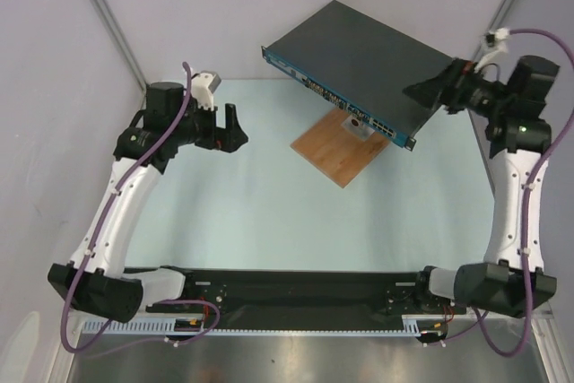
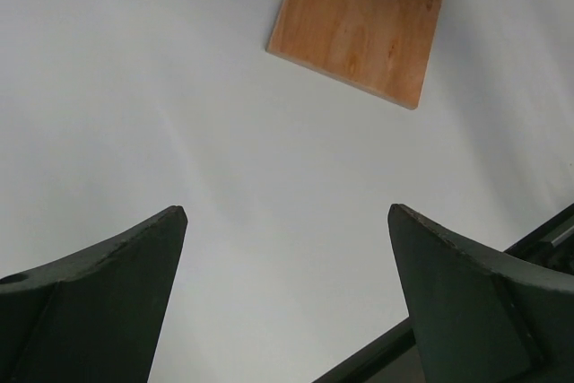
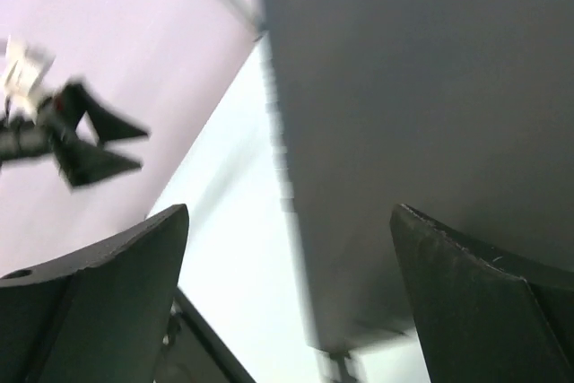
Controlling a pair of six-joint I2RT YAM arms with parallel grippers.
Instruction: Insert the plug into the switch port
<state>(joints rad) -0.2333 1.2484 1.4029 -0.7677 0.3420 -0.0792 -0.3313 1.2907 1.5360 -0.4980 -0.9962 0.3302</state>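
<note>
Switch [image 1: 359, 65] tilted a little right of desk [image 1: 260, 213] centre, above board [image 1: 336, 145], blue port face toward arms. Right gripper [image 1: 423, 94] spread at its right end. Left gripper [image 1: 221, 123] spread, empty, well apart.

Count: one switch [image 1: 359, 56], one wooden board [image 1: 334, 157], one small grey plate [image 1: 359, 126] on it; two grippers: left gripper [image 1: 220, 116], right gripper [image 1: 425, 87].

Switch [image 1: 359, 60] (dark grey) over wooden board [image 1: 336, 152]

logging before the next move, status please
Left fingers open, empty, over table. Right fingers open, empty, beside switch. Its front overhangs wooden board; no plug in view. Nothing blocking the ports.
</note>
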